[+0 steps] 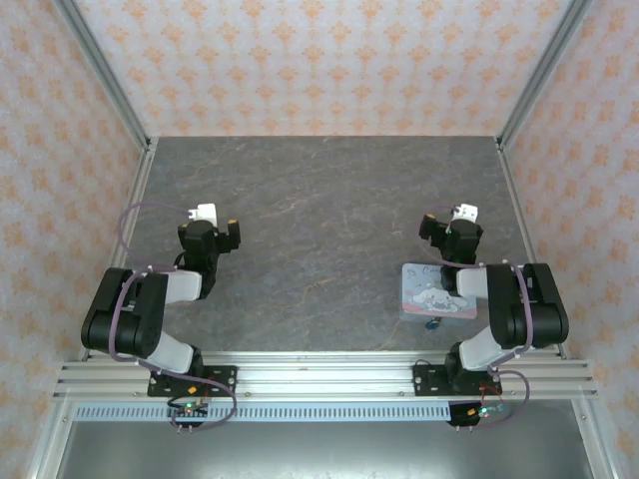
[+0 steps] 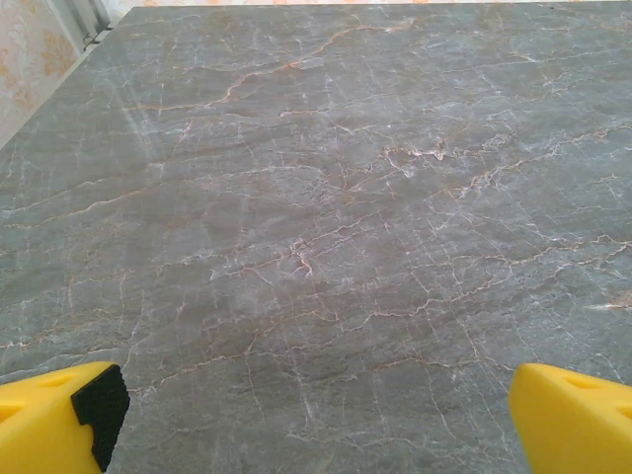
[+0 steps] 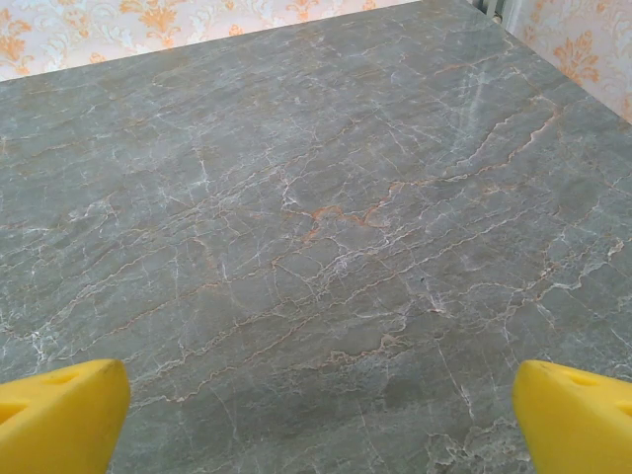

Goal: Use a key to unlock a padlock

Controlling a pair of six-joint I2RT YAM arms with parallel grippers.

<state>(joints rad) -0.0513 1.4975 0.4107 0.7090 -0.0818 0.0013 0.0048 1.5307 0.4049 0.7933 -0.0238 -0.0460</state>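
Down at the near edge, both arms sat folded on the metal rail (image 1: 319, 379), elbows tucked back, and right there by the table's near right corner lay the padlock (image 1: 432, 323), a tiny dark blue speck on the stone, too small to read any detail on it. It sat at the near side of the pastel tin (image 1: 427, 289), tight against it or just beside it; the overhead view could not settle which. The tin lay flat, pale blue and pink with a cartoon figure on the lid, its right end tucked under the right arm's (image 1: 514, 304) elbow. Moving up the table (image 1: 329, 230), the right gripper (image 3: 318, 420) hovered beyond the tin's far edge, its yellow fingers (image 3: 59, 415) pushed out to the bottom corners of its wrist view, spread wide, bare grey marble between them. Over on the left side, the left gripper (image 2: 316, 420) matched it, well apart from tin and lock, yellow fingers (image 2: 44, 420) parted just as wide with a black pad showing on one, veined stone in the gap. Beyond both, the dark slab ran to the far edge, where wallpapered walls (image 1: 329, 60) with an orange pattern closed things in.
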